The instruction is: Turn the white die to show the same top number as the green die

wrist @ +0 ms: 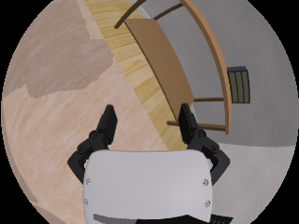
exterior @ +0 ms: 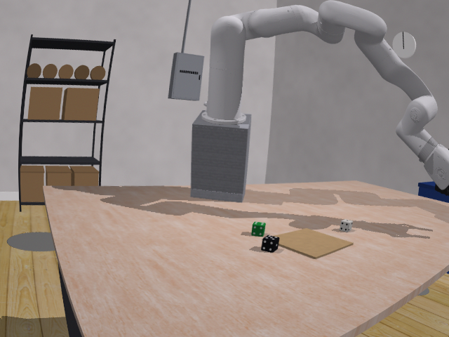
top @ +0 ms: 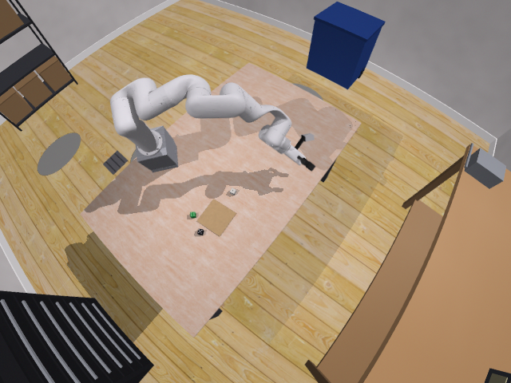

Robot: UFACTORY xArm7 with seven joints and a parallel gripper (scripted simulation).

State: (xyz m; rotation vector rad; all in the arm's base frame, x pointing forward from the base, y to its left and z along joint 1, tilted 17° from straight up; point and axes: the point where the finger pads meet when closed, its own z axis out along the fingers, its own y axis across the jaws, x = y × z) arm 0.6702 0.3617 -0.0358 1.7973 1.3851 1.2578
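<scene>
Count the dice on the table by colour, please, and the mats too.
White die: 1
Green die: 1
Black die: 1
Mat: 1
Total: 4

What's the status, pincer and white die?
Pincer open, empty, near table's far edge. White die on the table, off the mat. Nothing between them.
</scene>
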